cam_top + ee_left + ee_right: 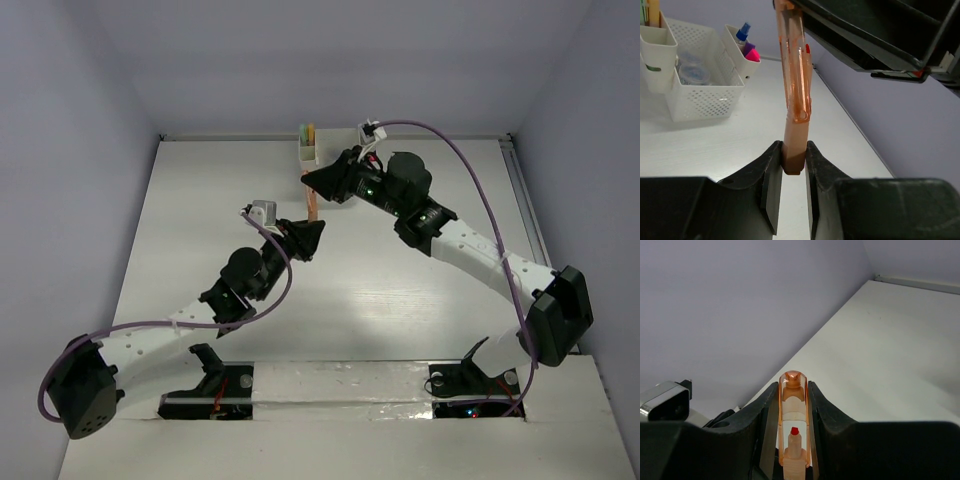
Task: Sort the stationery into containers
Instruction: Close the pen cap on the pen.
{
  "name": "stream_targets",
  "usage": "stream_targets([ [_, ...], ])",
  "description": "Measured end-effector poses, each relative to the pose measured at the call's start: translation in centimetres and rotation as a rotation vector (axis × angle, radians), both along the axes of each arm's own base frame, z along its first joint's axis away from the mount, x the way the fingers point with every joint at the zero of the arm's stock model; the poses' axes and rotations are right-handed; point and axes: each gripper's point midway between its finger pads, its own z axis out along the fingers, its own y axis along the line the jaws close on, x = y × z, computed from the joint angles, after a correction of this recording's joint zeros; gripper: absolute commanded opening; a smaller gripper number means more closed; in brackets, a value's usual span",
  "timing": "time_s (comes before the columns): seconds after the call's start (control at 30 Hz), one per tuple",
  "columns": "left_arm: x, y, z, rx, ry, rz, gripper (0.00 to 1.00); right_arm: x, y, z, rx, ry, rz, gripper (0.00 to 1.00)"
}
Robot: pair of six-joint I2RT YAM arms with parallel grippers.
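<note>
White table (400,320); left end effector (793,148) clamps peach marker (796,90) base, right end effector (792,388) clamps capped end.

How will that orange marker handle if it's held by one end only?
Probably stiff: the marker runs straight between the left gripper and right gripper without sagging. Its glossy clear cap looks slippery, and might pull off under tension.

The peach marker (794,120) is showing a clear orange cap over a red tip, its base shading to brown. At ten o'clock the organizer (702,97) is showing white with a dotted perforation pattern. At eleven, the bottle (743,32) is showing a blue cap and a second marker (753,54) is glowing pink.
</note>
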Motion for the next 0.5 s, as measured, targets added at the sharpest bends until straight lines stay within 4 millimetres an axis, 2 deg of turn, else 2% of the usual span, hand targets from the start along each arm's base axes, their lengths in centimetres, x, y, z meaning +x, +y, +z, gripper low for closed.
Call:
stream_targets([
  [0.27, 0.7, 0.1, -0.3, -0.053, 0.055, 0.039, 0.0, -0.1, -0.6, -0.5, 0.034, -0.014, -0.033, 0.0],
  [0.5, 1.2, -0.1, 0.3, -0.071, 0.045, 0.052, 0.0, -0.4, -0.4, -1.1, 0.032, -0.009, -0.034, 0.0],
])
